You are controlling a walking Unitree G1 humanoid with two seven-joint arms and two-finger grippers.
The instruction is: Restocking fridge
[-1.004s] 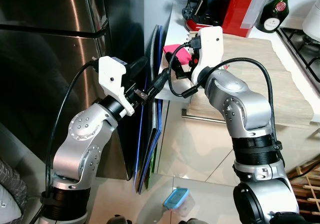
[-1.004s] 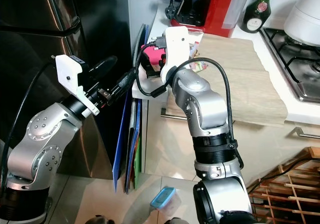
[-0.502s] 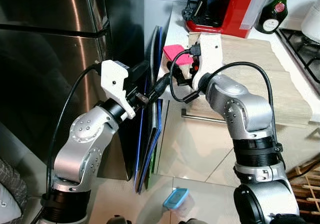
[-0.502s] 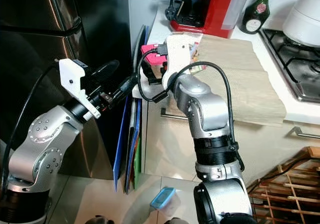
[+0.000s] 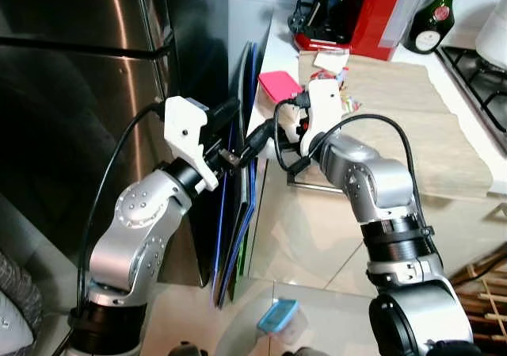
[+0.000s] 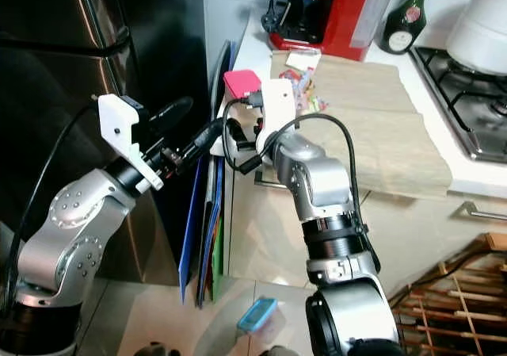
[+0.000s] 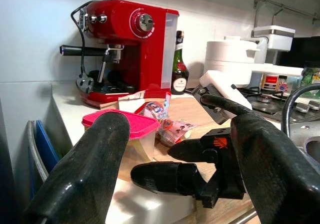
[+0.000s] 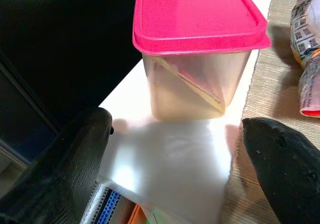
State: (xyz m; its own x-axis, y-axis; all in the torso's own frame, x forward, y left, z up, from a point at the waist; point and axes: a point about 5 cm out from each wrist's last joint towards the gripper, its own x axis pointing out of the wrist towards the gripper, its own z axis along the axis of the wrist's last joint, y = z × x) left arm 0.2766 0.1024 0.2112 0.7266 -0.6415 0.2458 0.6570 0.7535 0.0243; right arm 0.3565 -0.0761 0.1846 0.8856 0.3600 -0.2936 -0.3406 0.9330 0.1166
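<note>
- The tall stainless-steel fridge fills the nine o'clock side of the head view, doors closed, dark and reflective.
- At three o'clock from it runs a white kitchen counter with a beige woven mat spread over most of its top.
- A red espresso machine stands at twelve o'clock at the back of the counter, with a dark green bottle just beside it toward two o'clock.
- Several flat blue boards stand on edge in the gap between fridge and counter.
- The silver left arm reaches up from seven o'clock; the left gripper is level with the counter's edge, its two black fingers spread wide with nothing between them.
- The silver right arm bends in from five o'clock; the right gripper hovers over the counter's near corner, fingers spread apart and short of the container, not touching it.
- The clear plastic container with a pink lid sits upright on the white counter corner, at the mat's edge, lid on, something pale and wedge-shaped inside.
- Small colourful snack packets lie on the mat just beside the container.
- A little blue-lidded tub lies on the tiled floor at six o'clock.
</note>
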